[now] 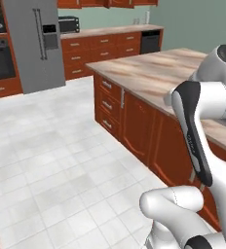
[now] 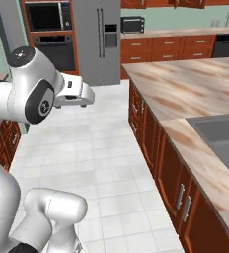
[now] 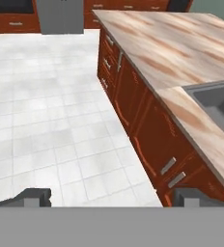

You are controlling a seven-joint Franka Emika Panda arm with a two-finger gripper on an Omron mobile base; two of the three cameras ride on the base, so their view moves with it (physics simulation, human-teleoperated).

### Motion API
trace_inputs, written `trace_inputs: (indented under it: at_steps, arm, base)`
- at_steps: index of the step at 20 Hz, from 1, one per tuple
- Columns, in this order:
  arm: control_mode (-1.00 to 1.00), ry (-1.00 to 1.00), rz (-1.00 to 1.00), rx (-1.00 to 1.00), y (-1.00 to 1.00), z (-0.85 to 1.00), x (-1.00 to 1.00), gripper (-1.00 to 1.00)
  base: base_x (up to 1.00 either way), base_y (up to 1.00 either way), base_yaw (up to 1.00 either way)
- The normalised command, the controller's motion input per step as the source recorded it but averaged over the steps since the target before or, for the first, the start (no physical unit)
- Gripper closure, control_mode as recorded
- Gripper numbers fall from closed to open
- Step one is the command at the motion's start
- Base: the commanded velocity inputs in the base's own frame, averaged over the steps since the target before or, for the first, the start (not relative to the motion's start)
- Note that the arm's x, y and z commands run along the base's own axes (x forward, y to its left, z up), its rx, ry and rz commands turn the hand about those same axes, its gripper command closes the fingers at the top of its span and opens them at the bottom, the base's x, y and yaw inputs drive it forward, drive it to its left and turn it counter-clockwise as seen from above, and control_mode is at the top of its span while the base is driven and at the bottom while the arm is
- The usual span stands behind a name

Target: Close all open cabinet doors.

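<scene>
White tile floor (image 3: 51,111) is seen below and ahead of the jaws. Kitchen island w/ wood-grain countertop (image 3: 181,53) lies ahead-right of the jaws; grey sink (image 3: 220,106) is set in it. Cabinet doors (image 1: 105,3) are seen far ahead, high on back wall, well apart from the jaws. Gripper (image 3: 112,197): fingertips spread, jaws released, nothing held.

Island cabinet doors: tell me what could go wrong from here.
1. The gripper hangs open over bare floor, touching none of the cabinet doors; a sweep from here may miss them.
2. The arm sits close to the island counter edge, so a wide swing could strike it.
3. I cannot tell which door is ajar; pushing a shut one achieves nothing.
</scene>
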Motion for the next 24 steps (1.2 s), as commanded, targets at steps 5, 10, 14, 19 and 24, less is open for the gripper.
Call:
trace_inputs:
  at_steps: [5, 10, 14, 19, 24]
  arm:
    - [1.00, 0.00, 0.00, 0.00, 0.00, 0.00, 0.00, -1.00]
    - [1.00, 0.00, 0.00, 0.00, 0.00, 0.00, 0.00, -1.00]
    - [1.00, 0.00, 0.00, 0.00, 0.00, 0.00, 0.00, -1.00]
    - [1.00, 0.00, 0.00, 0.00, 0.00, 0.00, 0.00, -1.00]
    - [1.00, 0.00, 0.00, 0.00, 0.00, 0.00, 0.00, -1.00]
  base:
    - [0.73, 0.27, -0.22]
    - [0.76, 0.31, -0.16]
    - [0.81, 0.33, -0.11]
    - [0.84, 0.32, -0.09]
    - [0.83, 0.29, -0.09]
